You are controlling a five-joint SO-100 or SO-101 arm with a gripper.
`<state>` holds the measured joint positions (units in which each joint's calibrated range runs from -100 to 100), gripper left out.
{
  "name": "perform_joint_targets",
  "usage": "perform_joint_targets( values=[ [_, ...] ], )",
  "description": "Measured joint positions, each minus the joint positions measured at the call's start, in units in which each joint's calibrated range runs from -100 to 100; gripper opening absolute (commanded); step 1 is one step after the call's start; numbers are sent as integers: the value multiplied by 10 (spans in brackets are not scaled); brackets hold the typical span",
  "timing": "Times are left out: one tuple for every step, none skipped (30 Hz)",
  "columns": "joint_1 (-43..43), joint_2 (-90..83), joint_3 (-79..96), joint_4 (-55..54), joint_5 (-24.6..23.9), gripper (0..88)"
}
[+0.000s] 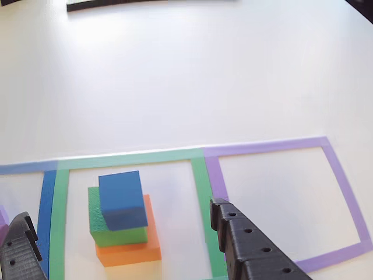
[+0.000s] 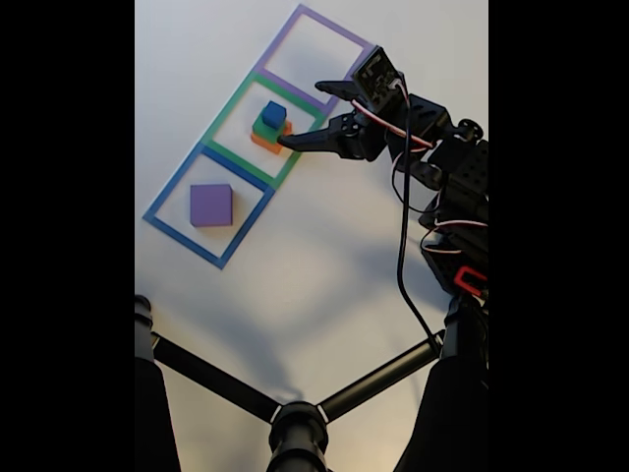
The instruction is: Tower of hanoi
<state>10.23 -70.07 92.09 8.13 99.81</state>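
Observation:
The tower of hanoi blocks stand in two places. A small blue cube (image 1: pixel 122 200) (image 2: pixel 274 114) tops a green block (image 1: pixel 116 234) (image 2: pixel 262 128), which rests on an orange block (image 1: pixel 131 252) (image 2: pixel 259 143), slightly askew, inside the green tape square (image 1: pixel 128 157). The wide flat purple block (image 2: pixel 211 205) lies alone in the blue tape square (image 2: pixel 169 197). My gripper (image 1: pixel 122 213) (image 2: pixel 304 116) is open and holds nothing. Its two black fingers (image 1: pixel 245 242) stand on either side of the stack, close to it.
A purple tape square (image 1: pixel 344 186) (image 2: pixel 316 44) lies beside the green one with nothing inside it. A black tripod (image 2: pixel 295 418) fills the near part of the fixed view. The arm's body and cables (image 2: pixel 447 177) sit at the right of the white table.

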Motion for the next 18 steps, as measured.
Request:
perform_joint_targets(
  values=[
    [-5, 8, 0, -10, 2, 367],
    [-8, 14, 0, -15, 2, 367],
    [-9, 18, 0, -18, 2, 367],
    [-8, 20, 0, -21, 2, 367],
    [-8, 22, 0, -23, 2, 367],
    [-8, 27, 0, -31, 2, 367],
    [-8, 35, 0, -41, 2, 367],
    [-8, 49, 0, -55, 2, 367],
    [-8, 61, 0, -65, 2, 366],
    [-8, 76, 0, -79, 2, 365],
    [-8, 92, 0, -98, 2, 365],
    [-8, 112, 0, -119, 2, 365],
    [-8, 131, 0, -140, 2, 365],
    [-8, 151, 1, -161, 2, 365],
    [-8, 170, 3, -178, 2, 365],
    [-8, 189, 3, -196, 2, 365],
    [-8, 207, 3, -213, 2, 365],
    [-8, 226, 3, -233, 2, 365]
  ],
)
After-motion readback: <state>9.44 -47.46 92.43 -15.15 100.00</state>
